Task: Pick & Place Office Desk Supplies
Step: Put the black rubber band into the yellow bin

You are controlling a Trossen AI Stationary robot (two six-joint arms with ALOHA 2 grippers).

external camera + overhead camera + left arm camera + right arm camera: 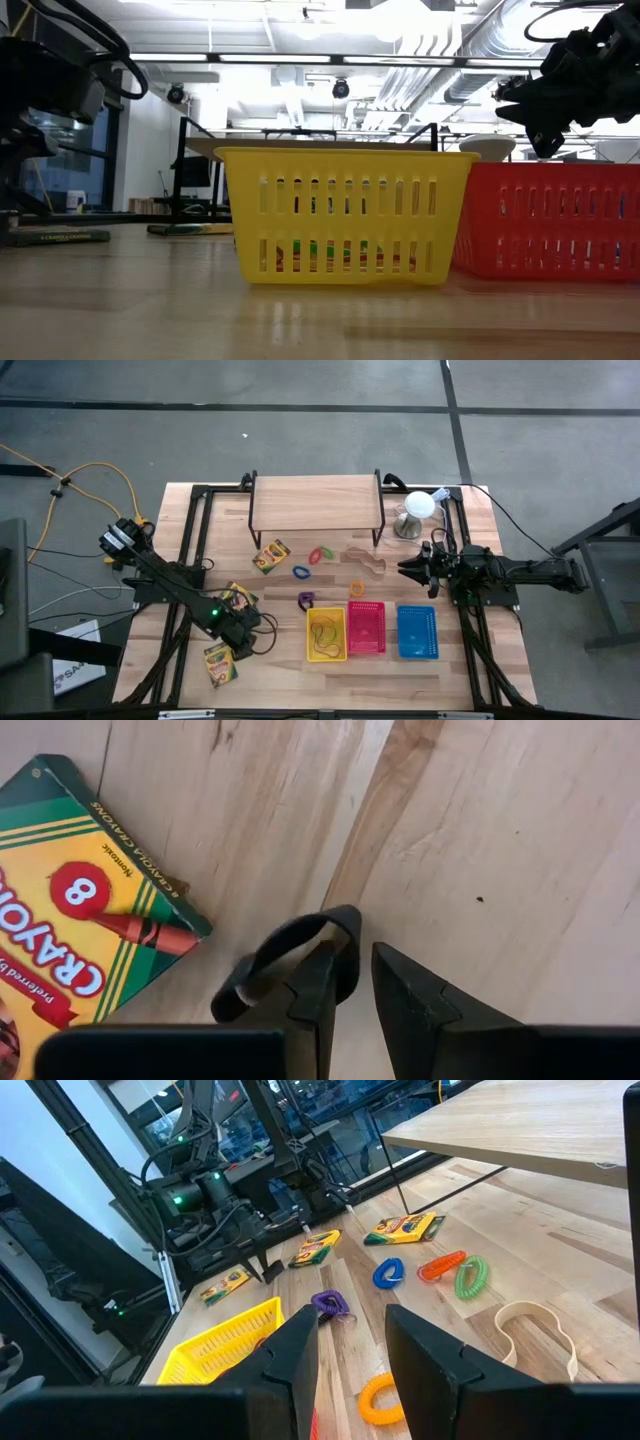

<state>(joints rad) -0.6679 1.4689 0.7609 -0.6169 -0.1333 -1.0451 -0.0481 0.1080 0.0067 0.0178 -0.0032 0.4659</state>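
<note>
Three yellow-and-green crayon boxes lie flat on the table's left half (pixel 270 555), (pixel 238 597), (pixel 220 663). Small coloured rings (red (pixel 320 555), green (pixel 328 549), blue (pixel 301 571), purple (pixel 307 599), orange (pixel 356 588)) and a tan loop (pixel 365 560) lie mid-table. My left gripper (pixel 352 952) points down just above the wood beside a crayon box (pixel 80 910), its fingers a little apart, with a black band loop (pixel 300 925) around one finger. My right gripper (pixel 350 1330) hovers open and level at the right (pixel 410 568), holding nothing. My left gripper has the black band loop hooked around one finger (pixel 315 990); one side of the loop (pixel 348 960) runs down into the gap between the fingers. The fingers come from above, pointing down. I cannot tell whether the other finger touches the band.
Yellow (pixel 326 633), red (pixel 366 627) and blue (pixel 417 631) baskets stand in a row near the front edge; the yellow one holds bands. A wooden shelf riser (pixel 315 505) stands at the back, with a white dome on a metal base (pixel 418 512) to its right.
</note>
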